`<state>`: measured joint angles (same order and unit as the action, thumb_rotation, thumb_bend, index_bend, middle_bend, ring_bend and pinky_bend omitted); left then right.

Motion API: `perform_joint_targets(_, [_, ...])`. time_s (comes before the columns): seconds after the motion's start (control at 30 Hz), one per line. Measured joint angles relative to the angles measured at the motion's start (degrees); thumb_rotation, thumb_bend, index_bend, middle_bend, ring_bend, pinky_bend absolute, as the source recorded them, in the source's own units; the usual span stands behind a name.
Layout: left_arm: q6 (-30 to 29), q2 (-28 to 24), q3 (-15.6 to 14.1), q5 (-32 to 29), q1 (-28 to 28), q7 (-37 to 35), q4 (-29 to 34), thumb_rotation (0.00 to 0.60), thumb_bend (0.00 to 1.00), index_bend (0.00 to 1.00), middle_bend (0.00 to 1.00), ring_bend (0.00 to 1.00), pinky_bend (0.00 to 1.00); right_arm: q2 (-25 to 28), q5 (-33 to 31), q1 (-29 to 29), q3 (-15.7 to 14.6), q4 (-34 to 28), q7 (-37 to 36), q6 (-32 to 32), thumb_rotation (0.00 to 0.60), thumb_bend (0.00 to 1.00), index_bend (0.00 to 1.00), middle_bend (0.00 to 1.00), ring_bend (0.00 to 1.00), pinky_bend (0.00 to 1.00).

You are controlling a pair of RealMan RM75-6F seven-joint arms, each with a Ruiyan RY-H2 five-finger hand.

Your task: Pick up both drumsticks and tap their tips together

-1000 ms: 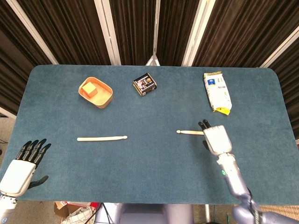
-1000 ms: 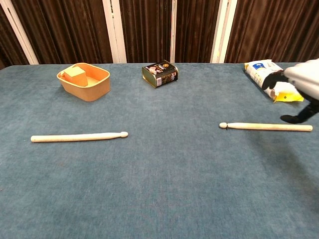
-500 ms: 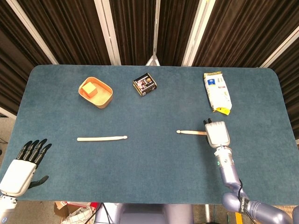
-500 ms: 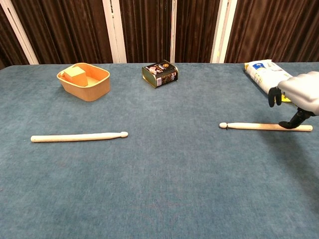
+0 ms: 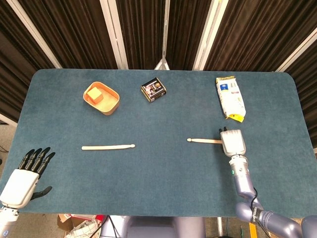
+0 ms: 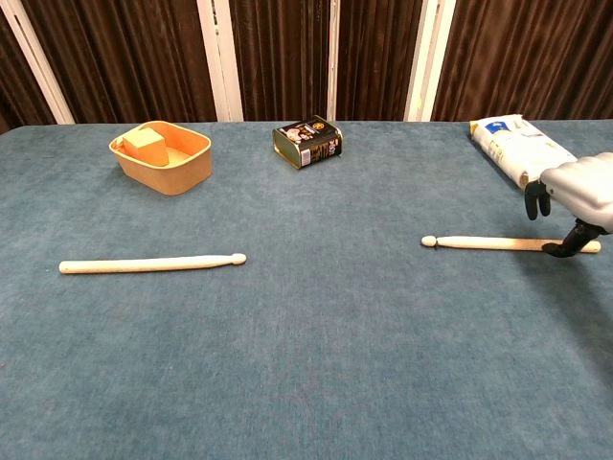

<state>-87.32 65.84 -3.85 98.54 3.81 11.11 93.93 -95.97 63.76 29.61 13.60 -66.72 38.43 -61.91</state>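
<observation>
Wooden and pale, the right drumstick lay flat on the blue desk, its bead tip pointing toward the middle, and the right hand was set over its butt end. The chest view showed what the head view hid: a dark thumb reached down to touch the stick near its end while the other dark fingers hung curled just above the shaft, so the stick was touched but not lifted; whether the grasp had closed I cannot tell. From the head view the right hand appeared only as a grey back covering the stick's outer half. The left drumstick lay well apart to the left, untouched. Only the head view showed the left hand, over the desk's near left corner, fingers spread and holding nothing. Farther back sat an orange tray with a yellow block, a dark tin, and a white packet.
</observation>
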Motion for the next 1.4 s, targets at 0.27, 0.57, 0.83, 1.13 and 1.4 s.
perform_joint_targets(0.27, [0.1,0.1,0.1,-0.1,0.0,0.2,-0.1,0.600,0.07,0.00,0.00,0.00,0.00,-1.2,-0.5,0.3,-0.6,3.7,-1.7,0.6,0.600,0.29,0.47,0.43,0.79,0.80])
perform_joint_targets(0.57, [0.3,0.2,0.1,-0.4,0.1,0.3,0.1,0.600,0.07,0.00,0.00,0.00,0.00,-2.7,-0.8,1.0,-0.8,7.5,-3.2,1.4,0.600,0.29,0.50,0.45,0.79,0.80])
perform_joint_targets(0.83, [0.5,0.2,0.2,-0.7,0.1,0.5,0.2,0.600,0.07,0.00,0.00,0.00,0.00,-4.0,-1.0,1.2,-1.2,10.4,-4.6,2.1,0.600,0.29,0.53,0.47,0.79,0.80])
perform_joint_targets(1.13, [0.6,0.1,0.2,-0.8,0.2,0.4,0.3,0.600,0.07,0.00,0.00,0.00,0.00,-4.8,-0.7,1.2,-1.8,12.4,-5.8,2.4,0.600,0.41,0.59,0.52,0.80,0.80])
perform_joint_targets(1.4, [0.7,0.1,0.2,-1.0,0.2,0.4,0.5,0.600,0.07,0.00,0.00,0.00,0.00,-5.0,0.4,0.9,-2.5,12.7,-7.4,2.0,0.600,0.57,0.71,0.61,0.82,0.80])
